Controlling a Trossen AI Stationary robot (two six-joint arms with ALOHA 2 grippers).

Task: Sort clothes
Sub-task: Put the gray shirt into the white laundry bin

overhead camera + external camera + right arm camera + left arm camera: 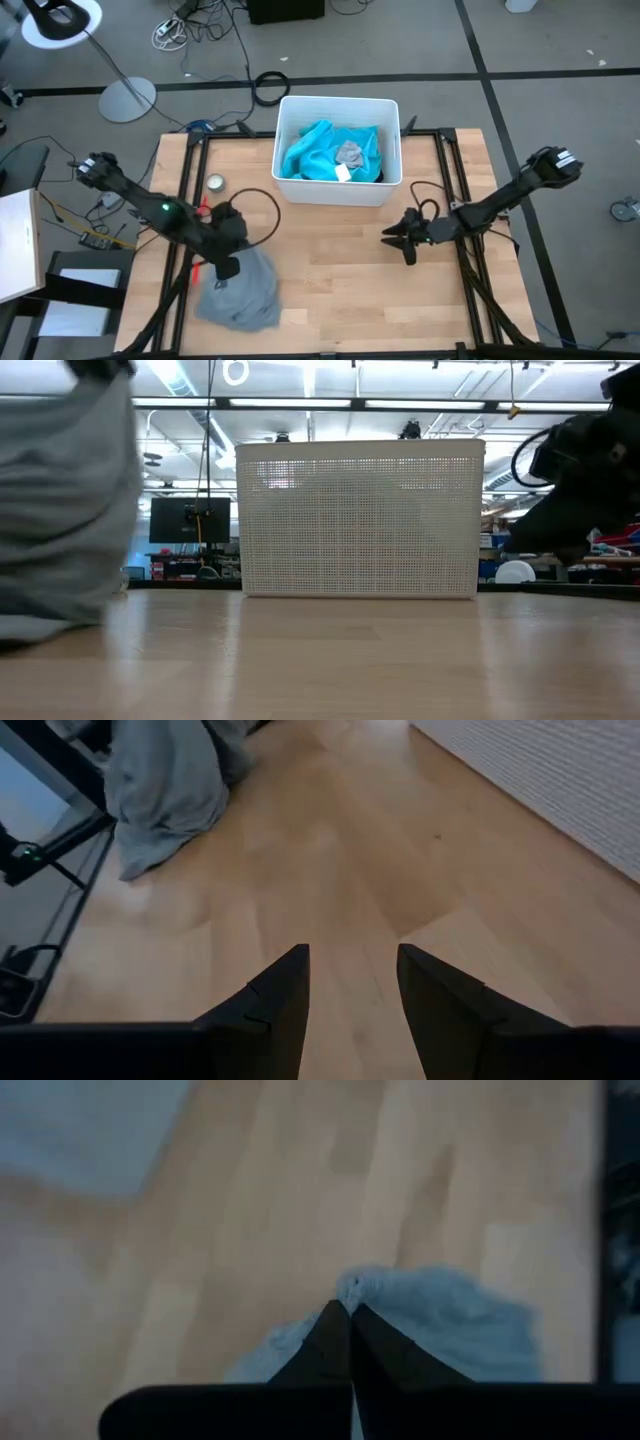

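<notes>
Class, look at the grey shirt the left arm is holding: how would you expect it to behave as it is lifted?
The grey shirt will probably flop, since it hangs in folds below the left pincer. It seems light: one pinch bunches it up. It will likely drag across the table, as its lower part rests there.

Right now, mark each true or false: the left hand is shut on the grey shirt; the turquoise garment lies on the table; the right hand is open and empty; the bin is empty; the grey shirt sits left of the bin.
1. The left hand is shut on the grey shirt. True.
2. The turquoise garment lies on the table. False: it is inside the white bin.
3. The right hand is open and empty. True.
4. The bin is empty. False: it holds clothes.
5. The grey shirt sits left of the bin. True, toward the table's front-left.
</notes>
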